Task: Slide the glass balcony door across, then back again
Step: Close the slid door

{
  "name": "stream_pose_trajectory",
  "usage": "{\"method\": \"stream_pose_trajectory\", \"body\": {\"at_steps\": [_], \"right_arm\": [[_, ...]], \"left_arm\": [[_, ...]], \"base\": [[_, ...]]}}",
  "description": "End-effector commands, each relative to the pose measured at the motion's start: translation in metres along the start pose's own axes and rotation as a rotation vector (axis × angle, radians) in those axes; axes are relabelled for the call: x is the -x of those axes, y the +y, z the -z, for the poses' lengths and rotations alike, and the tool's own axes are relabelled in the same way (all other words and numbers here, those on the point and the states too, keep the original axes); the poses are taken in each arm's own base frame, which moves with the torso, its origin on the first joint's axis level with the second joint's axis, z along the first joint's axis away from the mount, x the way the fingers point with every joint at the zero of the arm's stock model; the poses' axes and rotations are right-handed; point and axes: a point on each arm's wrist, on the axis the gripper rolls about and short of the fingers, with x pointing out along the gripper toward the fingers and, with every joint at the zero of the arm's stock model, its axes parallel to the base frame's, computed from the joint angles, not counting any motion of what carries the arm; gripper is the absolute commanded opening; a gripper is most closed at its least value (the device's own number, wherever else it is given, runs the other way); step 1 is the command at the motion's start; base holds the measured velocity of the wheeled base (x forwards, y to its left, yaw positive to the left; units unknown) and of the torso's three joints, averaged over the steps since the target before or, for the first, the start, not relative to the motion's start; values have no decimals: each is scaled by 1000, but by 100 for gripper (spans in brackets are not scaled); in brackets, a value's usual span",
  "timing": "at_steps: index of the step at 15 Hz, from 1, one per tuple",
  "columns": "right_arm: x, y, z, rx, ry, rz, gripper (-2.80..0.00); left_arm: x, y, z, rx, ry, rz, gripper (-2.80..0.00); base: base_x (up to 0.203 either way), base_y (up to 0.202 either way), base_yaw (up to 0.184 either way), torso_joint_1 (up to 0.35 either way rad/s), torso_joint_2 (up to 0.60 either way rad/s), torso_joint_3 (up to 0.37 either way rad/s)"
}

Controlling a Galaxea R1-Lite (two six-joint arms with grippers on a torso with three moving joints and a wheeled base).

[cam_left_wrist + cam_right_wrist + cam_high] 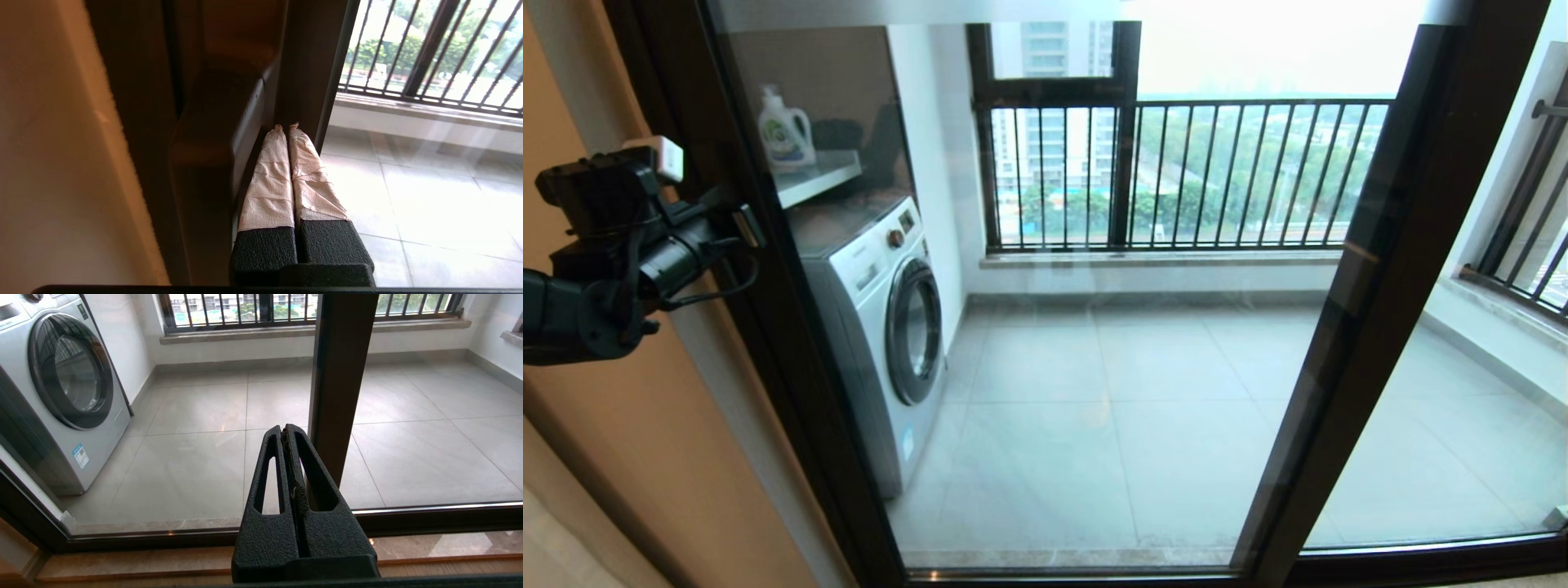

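The glass balcony door (1094,367) fills the head view, its dark left upright (792,367) standing against the beige wall. My left gripper (747,227) is at that upright at about chest height. In the left wrist view its taped fingers (269,175) are shut together with nothing between them. They lie alongside the dark bar handle (212,163), and the left gripper (286,127) has its tips against the frame. My right gripper (284,430) is out of the head view; it is shut, held low and facing the glass beside a dark upright (339,375).
Behind the glass a washing machine (882,327) stands at the left under a shelf with a detergent bottle (784,131). The railed window (1176,171) is at the back. Another glass panel (1437,425) lies right of the slanted upright (1347,327). The floor track (163,535) runs below.
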Motion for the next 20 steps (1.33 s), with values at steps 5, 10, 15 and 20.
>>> {"method": "stream_pose_trajectory", "body": {"at_steps": [5, 10, 15, 20], "right_arm": [[0, 0, 0, 0, 0, -1, -280], [0, 0, 0, 0, 1, -1, -280], [0, 0, 0, 0, 1, -1, -280], [0, 0, 0, 0, 3, -1, -280]], "left_arm": [[-3, 20, -7, -5, -19, -17, -280], [-5, 27, -5, -6, -13, -32, -280], [-1, 28, -9, -5, -24, -26, -280], [22, 23, -20, -5, -26, 16, -280]], "base": [[0, 0, 0, 0, 0, 0], [0, 0, 0, 0, 0, 0], [0, 0, 0, 0, 0, 0], [0, 0, 0, 0, 0, 0]]}}
